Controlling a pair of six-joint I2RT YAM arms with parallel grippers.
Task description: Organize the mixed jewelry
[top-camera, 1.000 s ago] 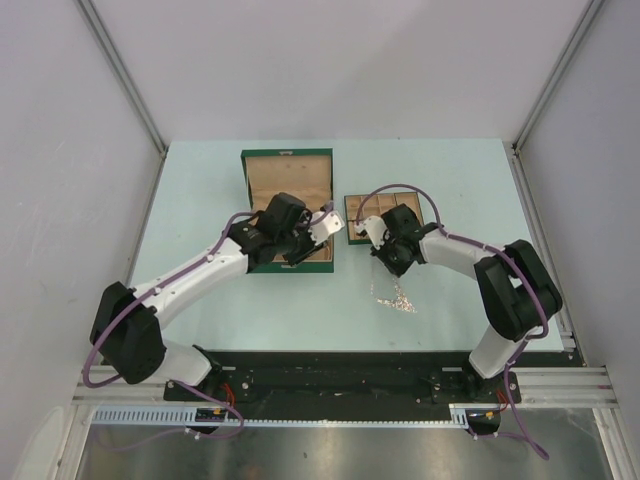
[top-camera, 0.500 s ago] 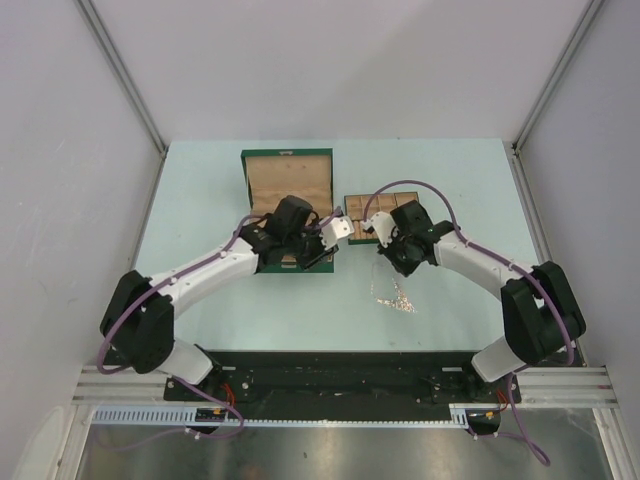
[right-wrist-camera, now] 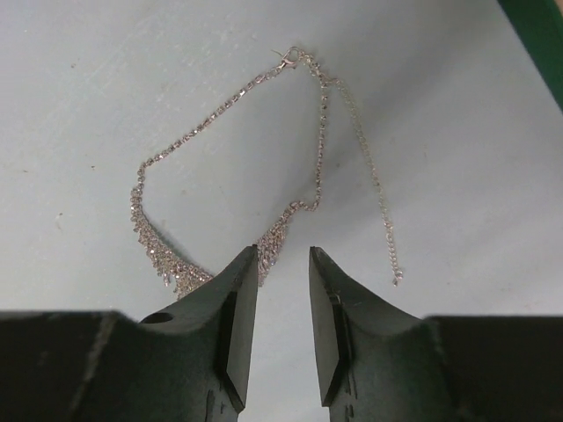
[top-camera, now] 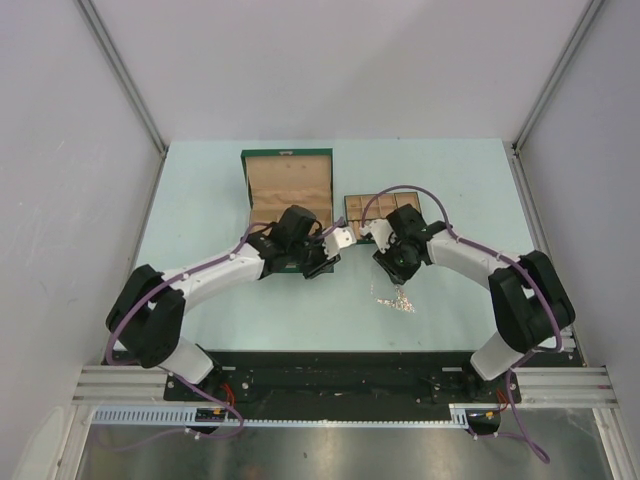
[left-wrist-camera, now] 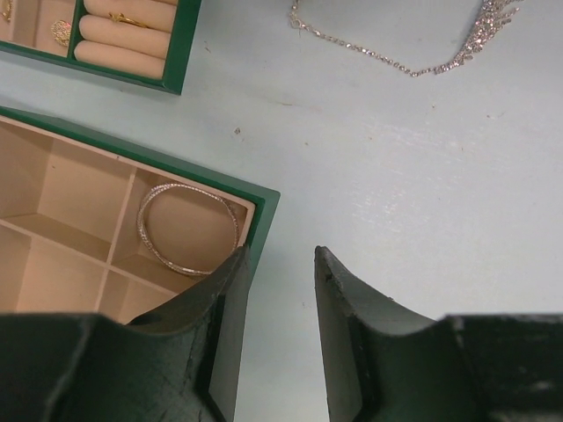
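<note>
The right gripper [right-wrist-camera: 283, 255], whose jaws were pressed together a second ago, is now being held with them parted and nothing between them. It is being brought back from the small tan divided tray with the green rim [left-wrist-camera: 182, 53] toward the thin silver chain necklace with the sparkly pendant cluster [right-wrist-camera: 154, 246]. That necklace is lying loose on the pale blue-green table [left-wrist-camera: 422, 220], near the front of the tray. The fingers are being poised over one end of the pendant cluster, though contact cannot be confirmed from this angle. The left gripper [left-wrist-camera: 281, 259] is being shifted rightward past the corner of the open green box with tan compartments [left-wrist-camera: 259, 207], its jaws apart and empty. The small sparkly silver ring-shaped bangle [left-wrist-camera: 189, 229] is resting in that box's corner compartment. The necklace is judged to be the piece now being lined up for sorting.
</note>
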